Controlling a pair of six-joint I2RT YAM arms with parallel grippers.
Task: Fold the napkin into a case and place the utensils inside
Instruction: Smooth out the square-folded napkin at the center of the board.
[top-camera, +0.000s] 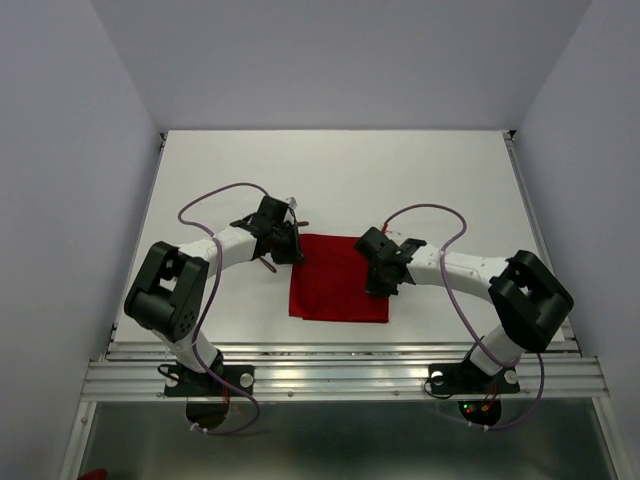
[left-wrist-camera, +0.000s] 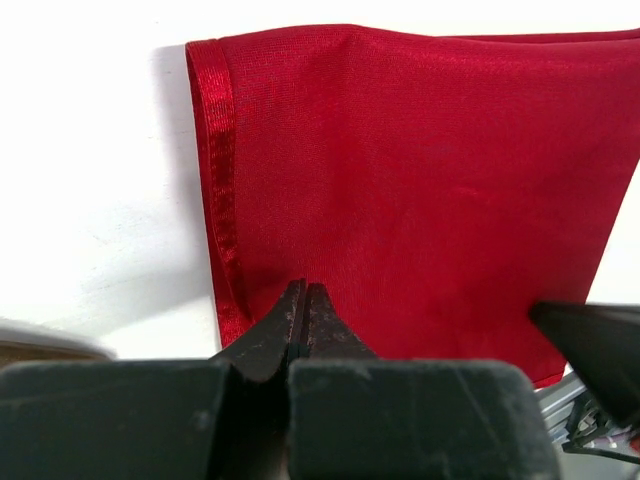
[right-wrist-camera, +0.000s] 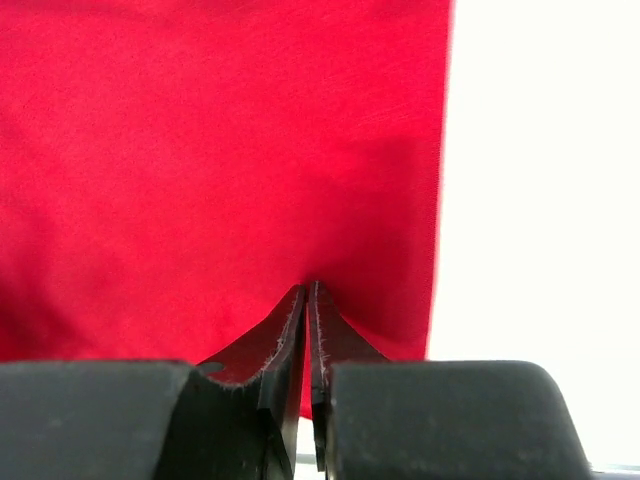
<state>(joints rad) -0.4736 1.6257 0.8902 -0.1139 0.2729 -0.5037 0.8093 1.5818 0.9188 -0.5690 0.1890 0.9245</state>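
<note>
**At frame centre: both grippers working the red napkin**

At centre-left, the left gripper (top-camera: 285, 243) is gripping the napkin's (top-camera: 335, 292) upper-left corner, the utensils (top-camera: 267, 264) peeking out beside it. At centre-right, the right gripper (top-camera: 383, 272) is pinching the cloth's right edge. Uneven pulling is likely to skew the fold; a sweeping left arm could knock the utensils away.

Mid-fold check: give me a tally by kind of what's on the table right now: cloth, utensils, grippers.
Red napkin: 1
Wooden utensils: at least 1; only brown bits show from under the left arm, so the exact count is unclear
Grippers: 2, the left gripper and the right gripper
Total: at least 4
</note>
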